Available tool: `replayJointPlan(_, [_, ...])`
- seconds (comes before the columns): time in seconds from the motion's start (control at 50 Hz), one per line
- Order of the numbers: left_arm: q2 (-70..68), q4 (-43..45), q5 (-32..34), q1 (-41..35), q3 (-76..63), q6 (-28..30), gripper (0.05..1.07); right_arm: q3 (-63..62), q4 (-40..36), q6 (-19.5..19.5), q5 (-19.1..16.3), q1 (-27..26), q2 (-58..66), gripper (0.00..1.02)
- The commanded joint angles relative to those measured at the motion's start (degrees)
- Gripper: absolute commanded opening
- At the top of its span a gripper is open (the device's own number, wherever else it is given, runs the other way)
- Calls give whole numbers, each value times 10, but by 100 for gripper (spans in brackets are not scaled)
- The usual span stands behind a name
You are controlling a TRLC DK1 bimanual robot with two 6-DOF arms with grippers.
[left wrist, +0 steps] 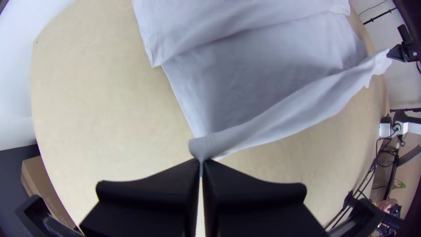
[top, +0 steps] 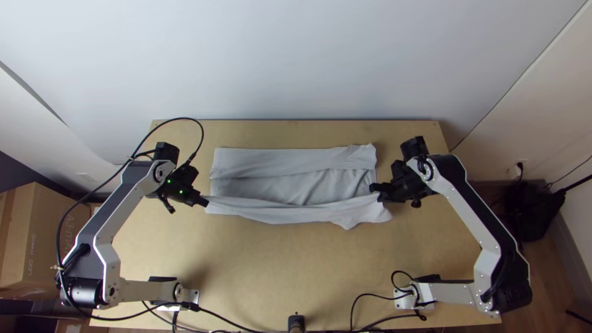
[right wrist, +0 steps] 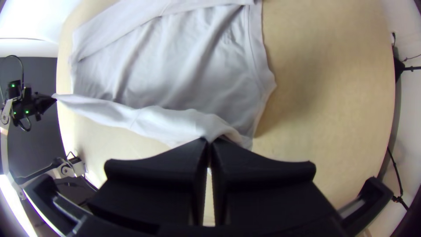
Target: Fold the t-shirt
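Observation:
In the top view the light grey t-shirt lies across the middle of the table, its far edge folded over in a band and its near edge lifted and drawn into a strip. My left gripper is shut on the strip's left end; the left wrist view shows that gripper pinching a corner of the t-shirt. At the strip's right end my right gripper holds the cloth, and in the right wrist view this gripper is closed on the edge of the t-shirt.
Bare wooden table shows on the near side of the cloth and beyond its far edge. Black cables run along the near edge, beside a small black device. A cardboard box stands left of the table.

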Motion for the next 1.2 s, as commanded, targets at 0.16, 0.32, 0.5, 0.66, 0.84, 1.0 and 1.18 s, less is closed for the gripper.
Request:
replayJointPlan(0.16, [78,1,3,3,101,-21,8,108,11,-13,9,-10,103,2])
replayJointPlan(0.32, [127,0,3,3,163,-29,8,181,12,-16,9,-20,163,3])
replayJointPlan(0.5, [195,-1,3,5,243,-41,8,266,13,-17,10,-30,236,2])
replayJointPlan(0.66, [264,-6,3,12,323,-51,8,341,12,-17,10,-38,302,3])
replayJointPlan(0.84, [339,-16,3,16,404,-64,8,421,12,-16,9,-44,375,2])
replayJointPlan(1.0, [394,-26,3,15,445,-75,8,488,12,-12,9,-45,447,3])
replayJointPlan(1.18, [428,-22,3,7,460,-98,8,531,13,-2,11,-47,524,3])
